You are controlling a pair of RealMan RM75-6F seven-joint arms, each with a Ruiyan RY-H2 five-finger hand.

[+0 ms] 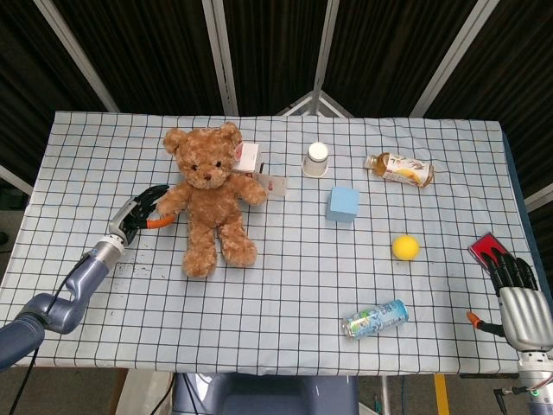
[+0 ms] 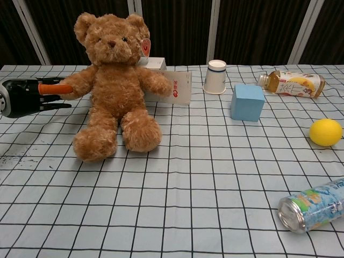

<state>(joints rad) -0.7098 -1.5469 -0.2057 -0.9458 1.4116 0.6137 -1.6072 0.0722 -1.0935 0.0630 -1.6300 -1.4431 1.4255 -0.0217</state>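
Observation:
A brown teddy bear (image 1: 210, 198) (image 2: 113, 80) sits on the checked tablecloth (image 1: 294, 268), left of centre. My left hand (image 1: 140, 211) (image 2: 29, 95) reaches in from the left with its fingers spread, its orange-tipped thumb touching the bear's near arm. It holds nothing. My right hand (image 1: 517, 294) hangs at the table's right front corner, beside a red card (image 1: 486, 247), fingers apart and empty; the chest view does not show it.
Behind the bear stand a small white box (image 1: 248, 157) and a white carton (image 2: 179, 86). Further right are a paper cup (image 1: 316, 159), a blue cube (image 1: 342, 204), a lying tea bottle (image 1: 400, 169), a yellow ball (image 1: 405, 247) and a lying can (image 1: 374, 318).

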